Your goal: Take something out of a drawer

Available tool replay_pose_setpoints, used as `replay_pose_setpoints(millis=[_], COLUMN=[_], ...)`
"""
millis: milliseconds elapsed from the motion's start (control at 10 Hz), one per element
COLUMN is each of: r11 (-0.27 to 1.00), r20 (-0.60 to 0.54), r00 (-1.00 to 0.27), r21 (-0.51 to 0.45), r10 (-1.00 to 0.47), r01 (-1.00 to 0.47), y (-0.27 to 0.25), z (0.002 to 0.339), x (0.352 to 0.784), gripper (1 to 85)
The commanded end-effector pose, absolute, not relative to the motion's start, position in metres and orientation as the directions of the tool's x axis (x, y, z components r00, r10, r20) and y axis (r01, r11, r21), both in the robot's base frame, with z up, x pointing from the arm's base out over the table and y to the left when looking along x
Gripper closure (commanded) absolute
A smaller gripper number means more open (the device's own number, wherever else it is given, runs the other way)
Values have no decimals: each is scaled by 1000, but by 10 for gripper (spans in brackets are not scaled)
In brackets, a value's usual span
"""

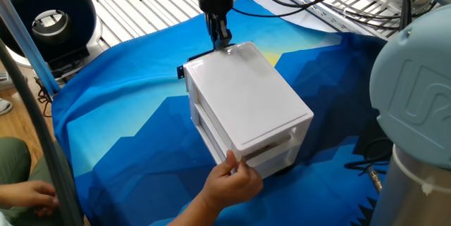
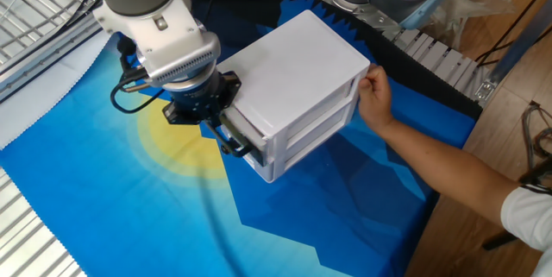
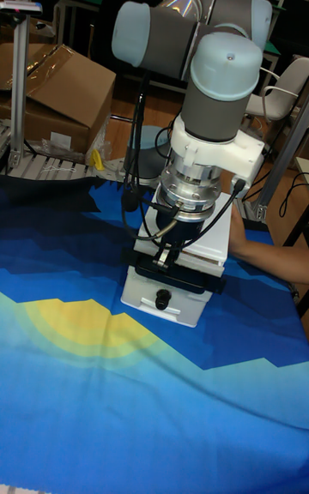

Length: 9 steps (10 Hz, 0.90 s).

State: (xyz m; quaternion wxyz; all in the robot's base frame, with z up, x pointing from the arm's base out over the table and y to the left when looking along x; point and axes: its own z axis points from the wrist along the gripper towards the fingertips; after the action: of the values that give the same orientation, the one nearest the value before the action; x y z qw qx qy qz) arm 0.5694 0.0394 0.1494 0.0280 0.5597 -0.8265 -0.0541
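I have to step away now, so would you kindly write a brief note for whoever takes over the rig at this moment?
Claw: at the front of the white cabinet, on the black handle of the top drawer, shut on it.
A person's hand steadies the cabinet at the back, on the blue cloth.
Done: the top drawer is drawn out a little.
Cube: not in view; presumably in the drawer.
Left: pull the drawer fully open, let go of the handle, reach in, lift the item out.
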Motion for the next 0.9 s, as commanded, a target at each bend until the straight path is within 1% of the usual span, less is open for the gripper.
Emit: replay_pose_setpoints(millis=[0, 300, 500, 600, 800], r11=[361, 358, 355, 349, 362], r20=[-22, -26, -17, -13, -13], r00=[-363, -360, -355, -349, -362], r21=[65, 63, 19, -24, -22], r10=[-931, -932, -935, -937, -932], r01=[-930, -932, -935, -937, -932], y=[34, 28, 23, 21, 22], z=[149, 148, 152, 154, 153], x=[584, 591, 603, 614, 612], gripper=[847, 847, 847, 847, 847])
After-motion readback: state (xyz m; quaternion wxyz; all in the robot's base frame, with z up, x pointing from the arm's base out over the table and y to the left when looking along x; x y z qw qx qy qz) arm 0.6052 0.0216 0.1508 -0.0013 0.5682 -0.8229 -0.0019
